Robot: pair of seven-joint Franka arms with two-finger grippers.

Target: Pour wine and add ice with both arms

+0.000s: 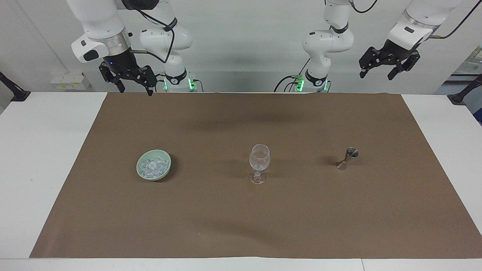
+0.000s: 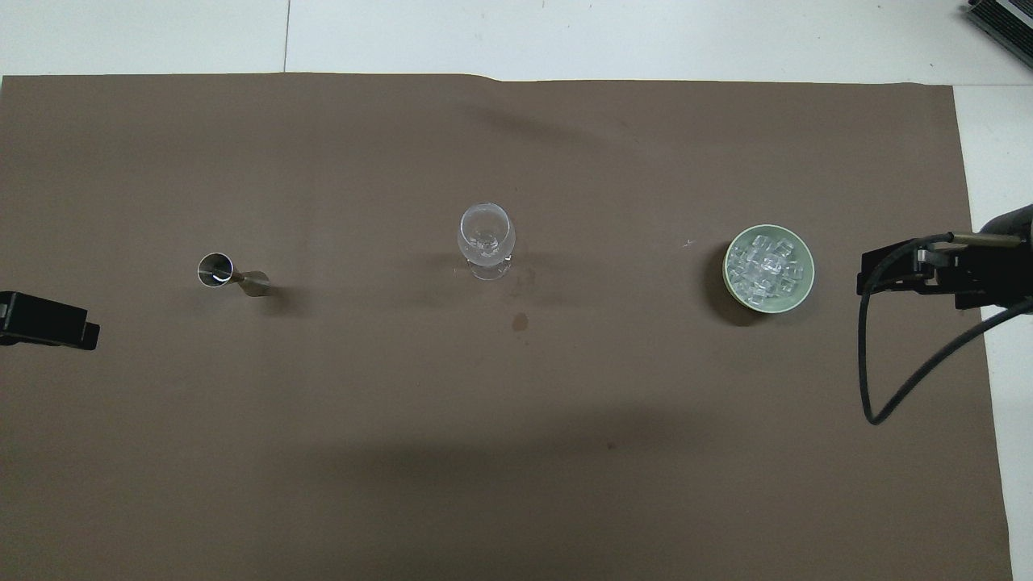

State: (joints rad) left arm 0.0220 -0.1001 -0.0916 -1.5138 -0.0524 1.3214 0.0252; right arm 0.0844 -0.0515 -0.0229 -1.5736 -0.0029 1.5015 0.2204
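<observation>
High over the robots' edge of the brown mat (image 1: 241, 210), in the facing view, both grippers hang in the air with nothing in them. The right gripper (image 1: 133, 87) points down above the mat's corner at the right arm's end, its two fingertips spread apart and touching nothing. Well below it on the mat, and well apart from it, sits the pale green bowl (image 1: 166, 165) with the ice (image 1: 152, 167) heaped inside. The left gripper (image 1: 375, 72) is tilted, raised above the left arm's end of the table, fingers likewise spread wide and empty; the small metal jigger (image 1: 348, 158) stands on the mat well below it. Between bowl and jigger the clear stemmed glass (image 1: 259, 163) stands upright, near neither gripper. From overhead, only the black tip of the left gripper (image 2: 48, 320) shows at the picture's edge, over the mat and beside the jigger (image 2: 232, 274) but apart from it; how wide it stands cannot be told from this angle. The right gripper (image 2: 912, 269) comes in at the other edge with its black cable looping under it, just beside the bowl (image 2: 805, 286) of ice (image 2: 765, 265) without covering it. The glass (image 2: 487, 240) stands midway between the two grippers.
</observation>
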